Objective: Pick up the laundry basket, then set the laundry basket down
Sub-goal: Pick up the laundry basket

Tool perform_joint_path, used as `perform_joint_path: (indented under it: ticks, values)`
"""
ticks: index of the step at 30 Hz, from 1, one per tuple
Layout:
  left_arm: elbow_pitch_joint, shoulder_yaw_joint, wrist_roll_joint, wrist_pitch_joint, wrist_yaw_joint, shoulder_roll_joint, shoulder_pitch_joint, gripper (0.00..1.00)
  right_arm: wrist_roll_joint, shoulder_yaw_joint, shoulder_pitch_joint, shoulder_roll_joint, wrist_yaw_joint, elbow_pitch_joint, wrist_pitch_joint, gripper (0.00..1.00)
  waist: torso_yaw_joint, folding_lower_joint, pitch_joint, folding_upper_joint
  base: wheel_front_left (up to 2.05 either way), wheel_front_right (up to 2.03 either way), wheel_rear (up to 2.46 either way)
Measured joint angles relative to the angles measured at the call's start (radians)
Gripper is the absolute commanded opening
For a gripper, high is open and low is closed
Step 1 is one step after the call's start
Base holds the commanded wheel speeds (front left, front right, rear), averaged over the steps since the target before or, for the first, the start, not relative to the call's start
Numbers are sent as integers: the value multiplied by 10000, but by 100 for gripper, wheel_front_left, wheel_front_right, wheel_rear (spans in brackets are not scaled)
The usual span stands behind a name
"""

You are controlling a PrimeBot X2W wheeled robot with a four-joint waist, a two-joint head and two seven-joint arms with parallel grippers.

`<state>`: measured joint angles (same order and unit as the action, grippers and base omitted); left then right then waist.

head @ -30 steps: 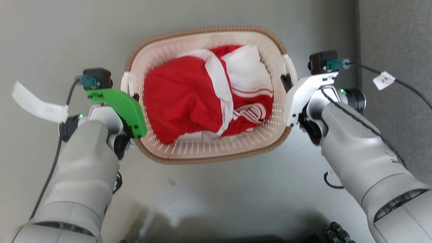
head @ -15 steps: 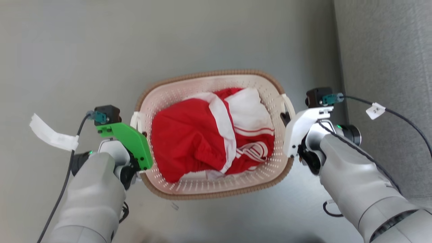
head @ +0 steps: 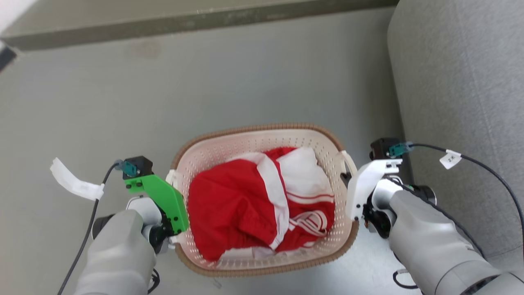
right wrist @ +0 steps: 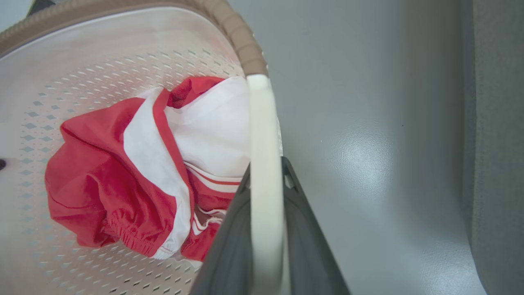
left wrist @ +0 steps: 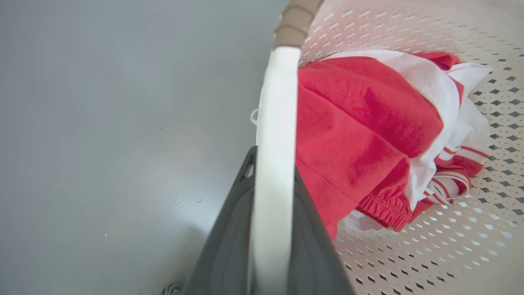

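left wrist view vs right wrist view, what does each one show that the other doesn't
Left wrist view, not the right: the left gripper closed on the left handle of the laundry basket. Right wrist view, not the left: the right gripper closed on the right handle, and a grey upholstered surface along one edge. Both: the basket's perforated wall, its brown rim, the red and white clothing inside, and the grey floor.

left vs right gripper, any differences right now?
Left gripper wears a green mount, right gripper a white mount. Left gripper's cable tag is a long strip, right gripper's tag a small square. Shared: each has its jaws shut on a white side handle of the laundry basket.
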<state>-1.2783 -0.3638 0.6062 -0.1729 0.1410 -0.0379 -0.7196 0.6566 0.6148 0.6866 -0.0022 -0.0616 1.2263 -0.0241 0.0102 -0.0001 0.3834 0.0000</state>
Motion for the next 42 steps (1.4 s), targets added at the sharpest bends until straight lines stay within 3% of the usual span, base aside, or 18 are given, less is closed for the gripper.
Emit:
perform_joint_path:
  ticks: [17,42]
  values:
    - [-104,-38,151,-1028,0,-29,702,0,602,58,-987,31,-180,132,-1097,0,-23,0,-1958,0,0,0,0]
    - [-138,-46,493,-1758,-10,-29,1953,0,945,257,-2006,58,-261,244,-2192,0,-67,0,-3635,0,0,0,0]
